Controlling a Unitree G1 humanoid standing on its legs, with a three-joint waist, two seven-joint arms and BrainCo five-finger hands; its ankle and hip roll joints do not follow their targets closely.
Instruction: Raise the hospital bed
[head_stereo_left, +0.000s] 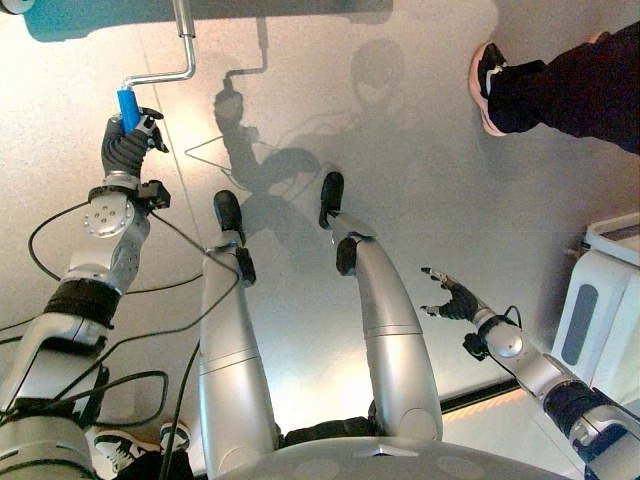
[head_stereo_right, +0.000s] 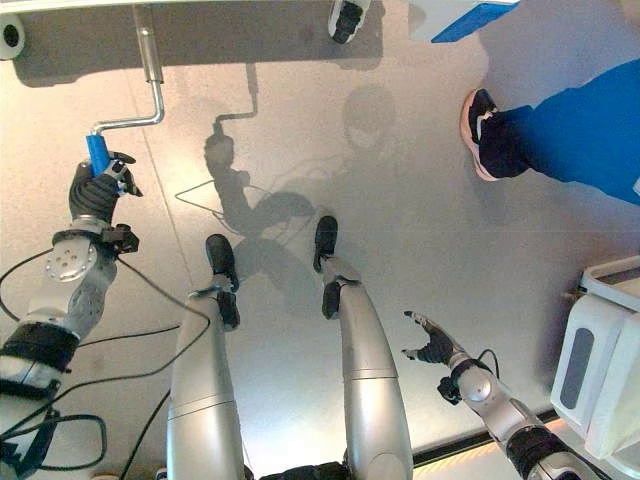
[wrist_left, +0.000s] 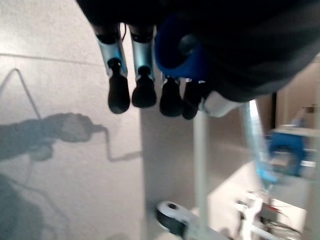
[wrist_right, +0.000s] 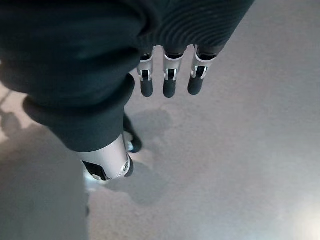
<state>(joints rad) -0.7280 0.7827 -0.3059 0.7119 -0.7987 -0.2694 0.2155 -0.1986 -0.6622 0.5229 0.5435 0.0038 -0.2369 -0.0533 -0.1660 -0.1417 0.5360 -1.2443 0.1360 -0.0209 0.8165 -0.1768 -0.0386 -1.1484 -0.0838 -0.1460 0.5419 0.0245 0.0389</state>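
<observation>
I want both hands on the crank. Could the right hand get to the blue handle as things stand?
Probably not: the right hand hangs open far off, and the left hand already wraps the blue handle.

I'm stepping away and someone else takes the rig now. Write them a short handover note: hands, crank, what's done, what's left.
Left hand: shut on the blue grip of the bed's crank handle, whose metal rod runs up to the bed frame.
Right hand: open, holding nothing, out to the side above the floor.
A person stands close, ahead on the right; a white unit sits at the right edge.
Done: crank gripped.
Left: turn it to raise the bed; how far it is raised cannot be told.
</observation>
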